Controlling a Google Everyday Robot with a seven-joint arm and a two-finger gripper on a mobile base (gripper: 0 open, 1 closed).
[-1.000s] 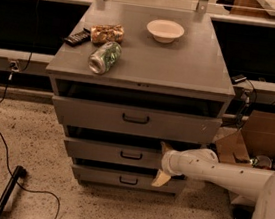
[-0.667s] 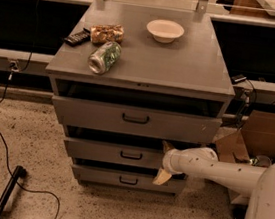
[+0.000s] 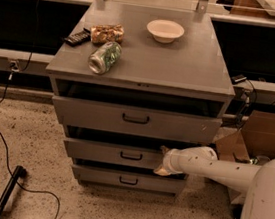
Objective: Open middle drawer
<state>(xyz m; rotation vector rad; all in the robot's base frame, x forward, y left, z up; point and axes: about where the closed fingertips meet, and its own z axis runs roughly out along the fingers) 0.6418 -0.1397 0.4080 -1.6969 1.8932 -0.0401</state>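
Note:
The middle drawer point(image 3: 101, 152) is the grey mid-sized front with a small black loop handle point(image 3: 131, 155), between the wide top drawer point(image 3: 91, 114) and the narrow bottom drawer point(image 3: 98, 176). It stands out a little from the cabinet, with a dark gap above it. My gripper point(image 3: 162, 160) is at the right part of this drawer's front, to the right of the handle. Its tan fingers are apart, one at the front's upper edge and one at its lower edge. The white arm point(image 3: 210, 166) reaches in from the right.
On the cabinet top point(image 3: 183, 67) lie a white bowl point(image 3: 165, 30), a tipped green can point(image 3: 104, 57), a snack bag point(image 3: 107, 33) and a black remote point(image 3: 77, 37). A cardboard box point(image 3: 265, 138) stands at the right. A black cable point(image 3: 2, 139) and a black pole point(image 3: 8, 190) lie on the floor at the left.

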